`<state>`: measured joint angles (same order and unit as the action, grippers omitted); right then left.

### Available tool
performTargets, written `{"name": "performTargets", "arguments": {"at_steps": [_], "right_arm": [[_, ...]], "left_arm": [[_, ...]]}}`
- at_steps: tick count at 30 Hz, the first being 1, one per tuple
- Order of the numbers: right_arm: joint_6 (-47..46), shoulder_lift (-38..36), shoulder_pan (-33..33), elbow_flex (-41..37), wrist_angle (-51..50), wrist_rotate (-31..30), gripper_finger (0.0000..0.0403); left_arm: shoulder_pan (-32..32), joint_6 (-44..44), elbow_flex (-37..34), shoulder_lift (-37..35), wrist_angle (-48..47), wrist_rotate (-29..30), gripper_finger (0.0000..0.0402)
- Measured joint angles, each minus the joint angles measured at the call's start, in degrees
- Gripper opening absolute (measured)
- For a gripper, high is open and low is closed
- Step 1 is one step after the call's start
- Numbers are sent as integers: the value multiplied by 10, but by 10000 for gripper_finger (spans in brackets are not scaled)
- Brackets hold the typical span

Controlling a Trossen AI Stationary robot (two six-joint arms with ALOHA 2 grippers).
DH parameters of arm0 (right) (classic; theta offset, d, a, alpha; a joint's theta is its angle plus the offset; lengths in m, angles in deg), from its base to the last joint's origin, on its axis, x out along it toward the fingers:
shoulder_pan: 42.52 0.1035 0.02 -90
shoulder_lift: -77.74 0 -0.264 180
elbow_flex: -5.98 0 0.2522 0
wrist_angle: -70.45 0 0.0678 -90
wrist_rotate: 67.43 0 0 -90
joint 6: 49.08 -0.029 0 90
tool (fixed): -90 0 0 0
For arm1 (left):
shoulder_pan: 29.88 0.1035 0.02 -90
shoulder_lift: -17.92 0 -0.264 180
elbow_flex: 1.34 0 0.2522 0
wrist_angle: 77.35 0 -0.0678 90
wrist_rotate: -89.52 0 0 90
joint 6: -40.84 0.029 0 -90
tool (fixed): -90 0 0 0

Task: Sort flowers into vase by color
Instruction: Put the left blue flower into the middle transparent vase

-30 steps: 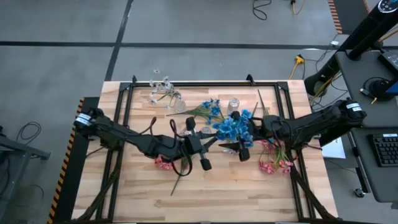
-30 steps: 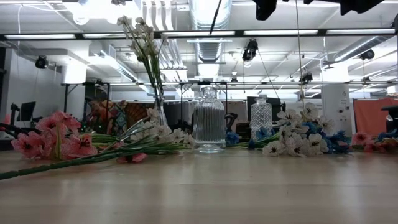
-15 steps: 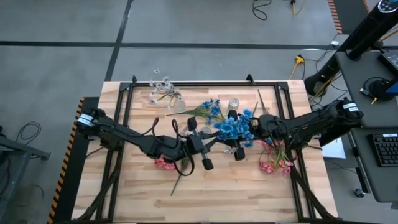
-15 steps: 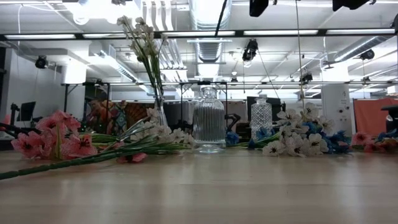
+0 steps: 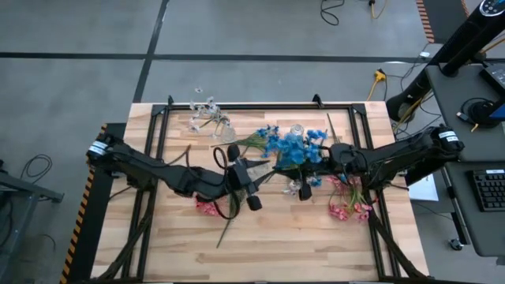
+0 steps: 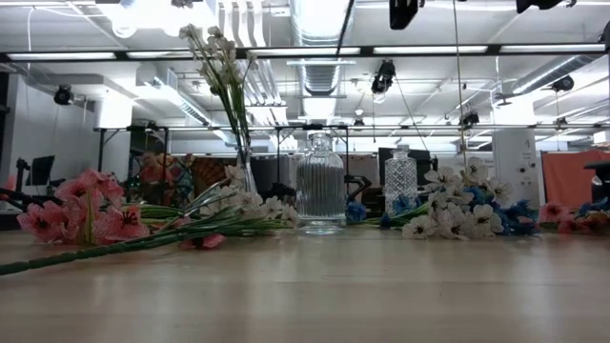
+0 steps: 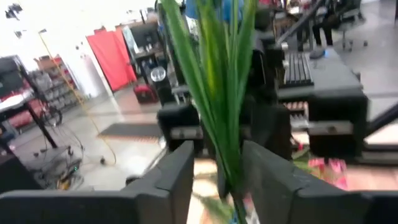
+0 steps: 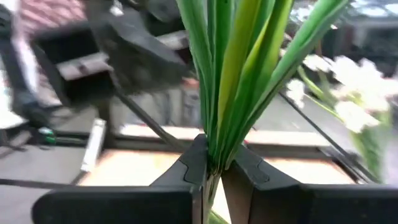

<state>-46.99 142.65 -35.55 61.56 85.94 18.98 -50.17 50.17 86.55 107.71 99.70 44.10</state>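
Observation:
A blue flower (image 5: 292, 146) is lifted above the table's middle, between my two grippers. My right gripper (image 8: 212, 168) is shut on its green leaves (image 8: 236, 74), coming from the table's right (image 5: 300, 183). My left gripper (image 7: 217, 180) faces it from the left (image 5: 264, 175) and stands open. Its fingers (image 7: 177, 177) flank the same leaves (image 7: 217, 81), and I cannot tell whether they touch. A vase (image 5: 213, 120) with white flowers stands far left, a ribbed vase (image 6: 320, 195) and a crystal vase (image 5: 297, 130) beside it. My right gripper pinches the bunch of green leaves and stem low down (image 8: 214, 146) between its two fingers. The fingers come level from the table's right and lie across the stem. The flower is lifted clear and rises out of the hold, its blue head leaning toward the far edge.
More blue flowers (image 5: 267, 139) lie near the crystal vase. Pink flowers (image 5: 347, 203) lie at the left (image 5: 207, 207) and under the right arm. White flowers (image 6: 457, 217) lie on the table. The near half of the tabletop (image 5: 268, 244) is bare wood.
My right gripper has shut on the blue flower's leaves. My left gripper has opened and drawn back a little toward the table's left. The flower's blue head has swung toward the far edge.

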Motion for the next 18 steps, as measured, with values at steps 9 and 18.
{"name": "performTargets", "arguments": {"at_steps": [9,18], "right_arm": [[19,-49,-72,23,-162,-102,27],[-48,-58,-176,26,-172,63,27]], "left_arm": [[-18,-181,0,-91,-281,0,164],[-50,-319,0,-130,-420,-27,162]]}}
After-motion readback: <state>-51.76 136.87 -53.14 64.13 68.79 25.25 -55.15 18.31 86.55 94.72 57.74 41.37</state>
